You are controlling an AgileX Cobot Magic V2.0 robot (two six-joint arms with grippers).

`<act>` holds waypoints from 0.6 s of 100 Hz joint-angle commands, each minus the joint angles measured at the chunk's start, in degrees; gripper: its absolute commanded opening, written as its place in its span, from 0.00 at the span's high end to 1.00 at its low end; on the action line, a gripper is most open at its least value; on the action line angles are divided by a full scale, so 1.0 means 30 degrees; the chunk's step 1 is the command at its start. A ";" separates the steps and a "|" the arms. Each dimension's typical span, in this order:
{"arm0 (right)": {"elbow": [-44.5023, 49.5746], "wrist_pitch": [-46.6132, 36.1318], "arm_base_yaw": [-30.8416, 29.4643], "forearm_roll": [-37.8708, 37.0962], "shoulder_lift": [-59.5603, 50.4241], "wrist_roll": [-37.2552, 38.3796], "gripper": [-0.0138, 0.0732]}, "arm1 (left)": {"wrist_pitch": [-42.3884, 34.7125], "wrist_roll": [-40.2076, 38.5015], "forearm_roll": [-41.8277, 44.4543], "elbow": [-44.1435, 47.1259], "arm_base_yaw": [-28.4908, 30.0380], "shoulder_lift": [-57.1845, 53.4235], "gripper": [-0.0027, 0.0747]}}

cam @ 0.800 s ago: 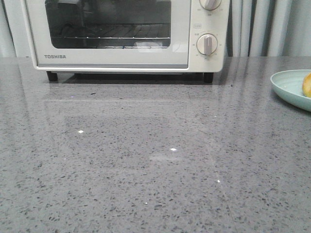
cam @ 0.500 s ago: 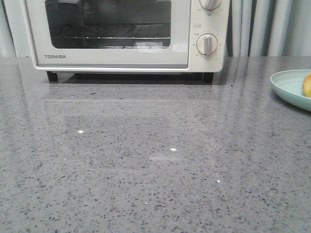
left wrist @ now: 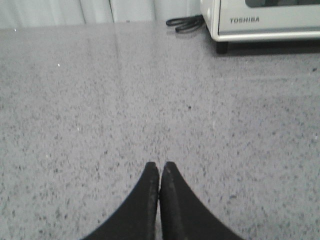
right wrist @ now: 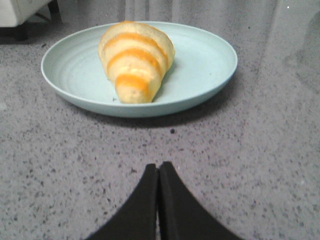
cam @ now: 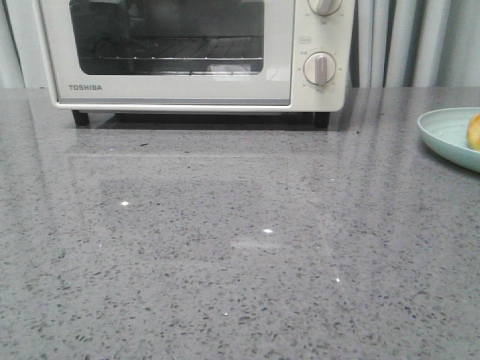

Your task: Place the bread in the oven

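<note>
The cream-white TOSHIBA oven point(cam: 191, 52) stands at the back of the grey counter with its glass door closed; one corner of the oven point(left wrist: 262, 20) shows in the left wrist view. The bread point(right wrist: 135, 57), golden with paler stripes, lies on a pale blue plate point(right wrist: 210, 70), tapered end toward my right gripper point(right wrist: 159, 166). That gripper is shut and empty, a short way in front of the plate. At the right edge of the front view only a sliver of the bread point(cam: 474, 131) shows. My left gripper point(left wrist: 160, 165) is shut and empty over bare counter, well short of the oven.
In the front view the plate point(cam: 446, 135) sits at the far right of the counter, cut off by the frame edge. A black power cord point(left wrist: 185, 23) lies beside the oven's corner. Pale curtains point(cam: 405, 41) hang behind the counter. Two round knobs point(cam: 320, 67) are on the oven's right side.
</note>
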 commanded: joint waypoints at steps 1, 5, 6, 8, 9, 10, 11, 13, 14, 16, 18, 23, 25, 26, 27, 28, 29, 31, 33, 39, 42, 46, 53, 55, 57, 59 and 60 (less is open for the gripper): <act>0.0488 -0.3402 -0.0082 0.0012 -0.0416 -0.0156 0.91 | -0.2832 -0.0045 -0.0162 0.0411 -0.0145 -0.0479 0.99; 0.0488 -0.4571 -0.0082 0.0012 -0.0416 -0.0020 0.91 | -0.3339 -0.0045 -0.0162 0.0411 -0.0145 -0.0479 0.99; 0.0488 -0.4780 -0.0082 0.0012 -0.0416 0.0035 0.91 | -0.3446 -0.0045 -0.0162 0.0411 -0.0145 -0.0479 0.99; 0.0488 -0.5510 -0.0082 0.0012 -0.0416 0.0079 0.91 | -0.3814 -0.0045 -0.0162 0.0411 -0.0145 -0.0479 0.99; 0.0488 -0.5671 -0.0082 0.0012 -0.0416 0.0079 0.91 | -0.3901 -0.0045 -0.0162 0.0411 -0.0145 -0.0479 0.99; 0.0488 -0.5827 -0.0082 0.0012 -0.0416 0.0079 0.91 | -0.3982 -0.0045 -0.0162 0.0411 -0.0145 -0.0479 0.99; 0.0488 -0.5975 -0.0082 0.0012 -0.0416 0.0079 0.91 | -0.4114 -0.0045 -0.0162 0.0411 -0.0145 -0.0479 0.99; 0.0488 -0.6569 -0.0082 0.0012 -0.0416 0.0079 0.91 | -0.4326 -0.0045 -0.0162 0.0411 -0.0145 -0.0479 0.99; 0.0488 -0.6712 -0.0082 0.0012 -0.0416 0.0079 0.91 | -0.4464 -0.0045 -0.0162 0.0411 -0.0145 -0.0479 0.99; 0.0488 -0.6989 -0.0082 0.0012 -0.0416 0.0079 0.91 | -0.4598 -0.0045 -0.0162 0.0411 -0.0145 -0.0479 0.99; 0.0488 -0.7540 -0.0082 0.0012 -0.0416 0.0079 0.91 | -0.4848 -0.0045 -0.0162 0.0411 -0.0145 -0.0479 0.99; 0.0488 -0.8468 -0.0082 0.0012 -0.0416 0.0079 0.91 | -0.5481 -0.0045 -0.0162 0.0411 -0.0145 -0.0479 0.99; 0.0488 -0.8853 -0.0082 0.0012 -0.0416 0.0079 0.91 | -0.5764 -0.0045 -0.0162 0.0411 -0.0145 -0.0479 0.99; 0.0488 -0.8968 -0.0082 0.0012 -0.0416 0.0079 0.91 | -0.5980 -0.0045 -0.0162 0.0411 -0.0145 -0.0479 0.99; 0.0488 -0.9205 -0.0082 0.0012 -0.0416 0.0079 0.91 | -0.6094 -0.0045 -0.0162 0.0411 -0.0145 -0.0479 0.99; 0.0488 -0.9364 -0.0082 0.0012 -0.0416 0.0079 0.91 | -0.6312 -0.0045 -0.0162 0.0411 -0.0145 -0.0479 0.99; 0.0488 -0.9756 -0.0082 0.0012 -0.0416 0.0079 0.91 | -0.6422 -0.0045 -0.0162 0.0411 -0.0145 -0.0479 0.99; 0.0488 -1.0141 -0.0082 0.0012 -0.0416 0.0079 0.91 | -0.6739 -0.0045 -0.0162 0.0411 -0.0145 -0.0479 0.99; 0.0488 -1.0651 -0.0082 0.0012 -0.0416 0.0079 0.91 | -0.7048 -0.0045 -0.0162 0.0411 -0.0145 -0.0479 0.99; 0.0488 -1.2162 -0.0082 0.0012 -0.0416 0.0079 0.91 | -0.7594 -0.0045 -0.0162 0.0411 -0.0145 -0.0479 0.99; 0.0488 -1.2744 -0.0082 0.0012 -0.0416 0.0079 0.91 | -0.7773 -0.0045 -0.0162 0.0411 -0.0145 -0.0479 0.99; 0.0488 -1.3606 -0.0082 0.0012 -0.0416 0.0079 0.91 | -0.7906 -0.0045 -0.0162 0.0411 -0.0145 -0.0479 0.99; 0.0488 -1.5051 -0.0082 0.0012 -0.0416 0.0079 0.91 | -0.8312 -0.0045 -0.0162 0.0411 -0.0145 -0.0479 0.99; 0.0488 -1.5410 -0.0082 0.0012 -0.0416 0.0140 0.91 | -0.8376 -0.0045 -0.0162 0.0411 -0.0145 -0.0479 0.99; 0.0488 -1.5694 -0.0082 0.0012 -0.0416 0.0246 0.91 | -0.8472 -0.0045 -0.0162 0.0411 -0.0145 -0.0479 0.99; 0.0488 -1.5854 -0.0082 0.0012 -0.0416 0.0460 0.91 | -0.8517 -0.0045 -0.0162 0.0411 -0.0145 -0.0479 0.99; 0.0488 -1.5979 -0.0082 0.0012 -0.0416 0.0827 0.91 | -0.8517 -0.0045 -0.0162 0.0411 -0.0145 -0.0479 0.99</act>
